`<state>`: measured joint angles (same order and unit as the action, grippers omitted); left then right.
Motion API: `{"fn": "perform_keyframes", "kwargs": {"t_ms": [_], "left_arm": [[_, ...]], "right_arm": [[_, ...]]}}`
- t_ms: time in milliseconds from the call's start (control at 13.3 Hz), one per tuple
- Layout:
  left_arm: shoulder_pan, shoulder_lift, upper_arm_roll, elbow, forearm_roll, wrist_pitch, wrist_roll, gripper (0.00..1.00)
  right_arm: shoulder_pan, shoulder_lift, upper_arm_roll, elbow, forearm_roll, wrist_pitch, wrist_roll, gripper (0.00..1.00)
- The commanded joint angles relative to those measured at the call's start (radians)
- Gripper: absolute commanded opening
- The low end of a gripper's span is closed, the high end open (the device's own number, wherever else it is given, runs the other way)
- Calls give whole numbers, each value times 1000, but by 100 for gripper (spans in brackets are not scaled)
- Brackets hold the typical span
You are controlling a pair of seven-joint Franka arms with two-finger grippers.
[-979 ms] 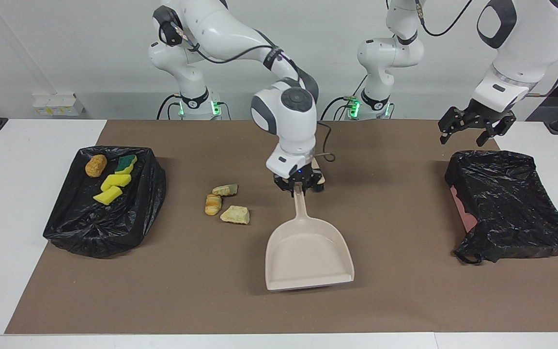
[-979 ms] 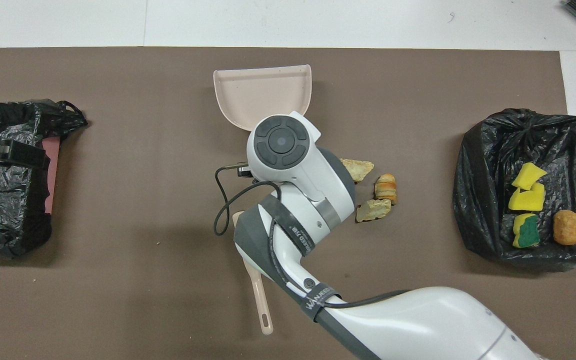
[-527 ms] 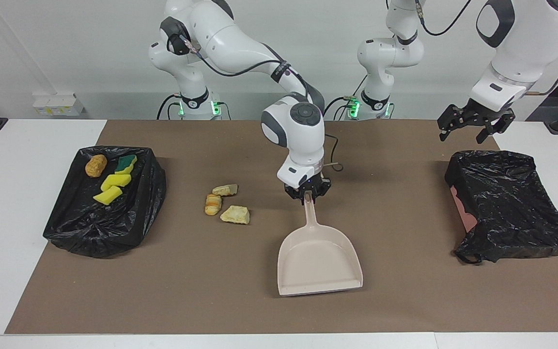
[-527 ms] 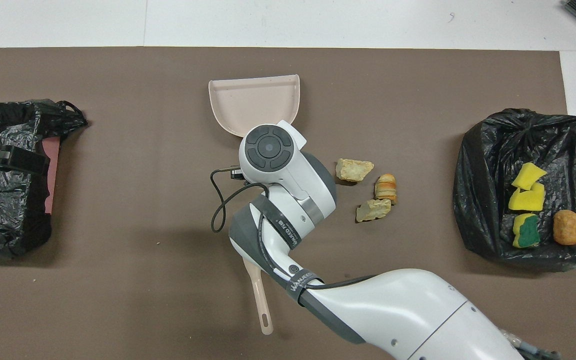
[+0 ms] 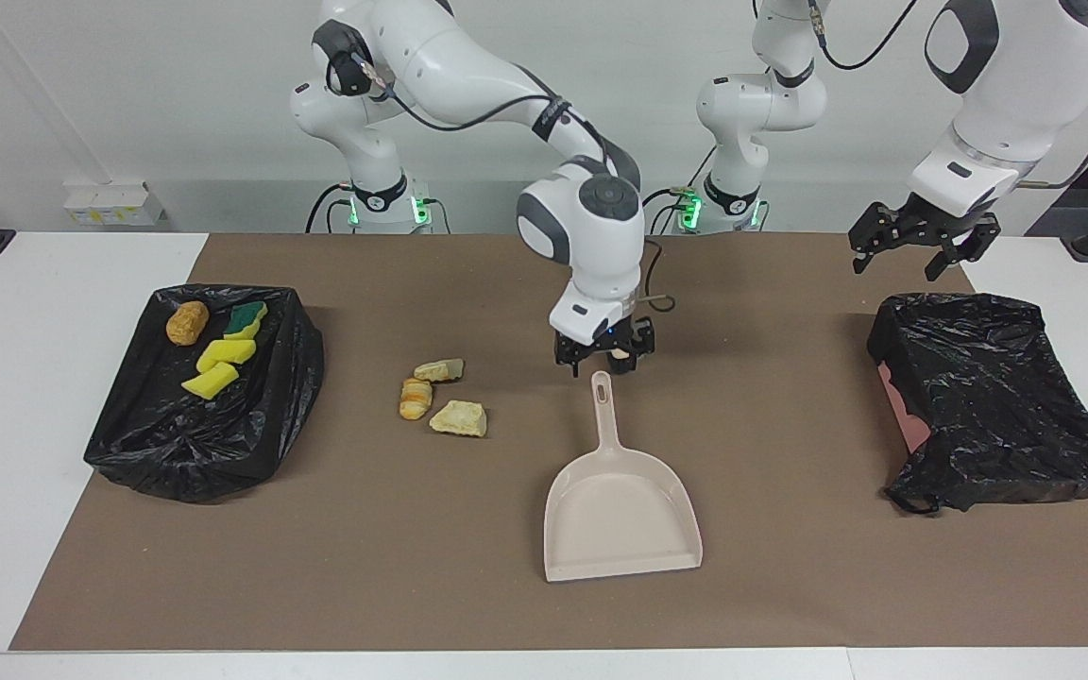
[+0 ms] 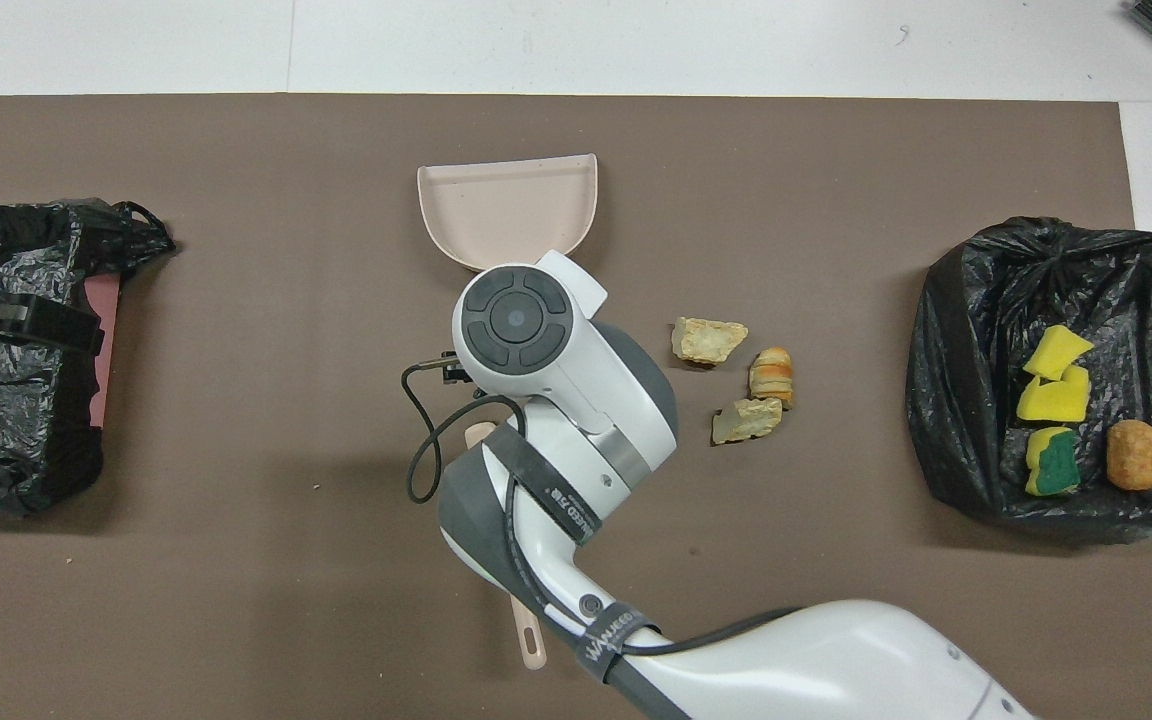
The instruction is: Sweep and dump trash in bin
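Trash: three pale bread-like chunks loose on brown mat, beside dustpan toward right arm's end; four more scraps already in black-bagged bin further that way. Likely light, soft, crumbly; better swept than pinched. Dustpan stiff plastic; hold by handle. Right gripper open, over handle tip, holding nothing. Left gripper open, waiting over second bagged bin.

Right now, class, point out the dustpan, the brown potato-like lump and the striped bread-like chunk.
dustpan (image 5: 621,515), facing view, on the bare floor of its pan.
brown potato-like lump (image 5: 186,323), facing view, on its middle, in the black-lined bin.
striped bread-like chunk (image 6: 771,376), overhead view, on its top.
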<state>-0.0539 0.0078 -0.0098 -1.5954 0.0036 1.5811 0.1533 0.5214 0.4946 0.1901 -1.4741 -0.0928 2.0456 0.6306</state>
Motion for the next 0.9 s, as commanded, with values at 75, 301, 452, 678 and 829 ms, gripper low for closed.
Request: {"fn": "perform_keyframes", "kwargs": {"t_ms": [75, 301, 452, 678, 829], "left_arm": [[-67, 44, 8, -15, 10, 63, 9, 100], [-131, 84, 8, -60, 9, 138, -4, 100], [-181, 112, 8, -96, -3, 216, -43, 100], [-275, 194, 8, -94, -19, 310, -173, 100], [-346, 244, 8, -90, -20, 387, -276, 100]], "right_arm": [[-3, -243, 49, -289, 60, 10, -32, 100], [22, -352, 80, -480, 90, 31, -90, 100], [55, -384, 80, -555, 165, 54, -149, 100], [100, -378, 80, -650, 170, 165, -155, 100], [112, -370, 81, -660, 170, 172, -154, 100]]}}
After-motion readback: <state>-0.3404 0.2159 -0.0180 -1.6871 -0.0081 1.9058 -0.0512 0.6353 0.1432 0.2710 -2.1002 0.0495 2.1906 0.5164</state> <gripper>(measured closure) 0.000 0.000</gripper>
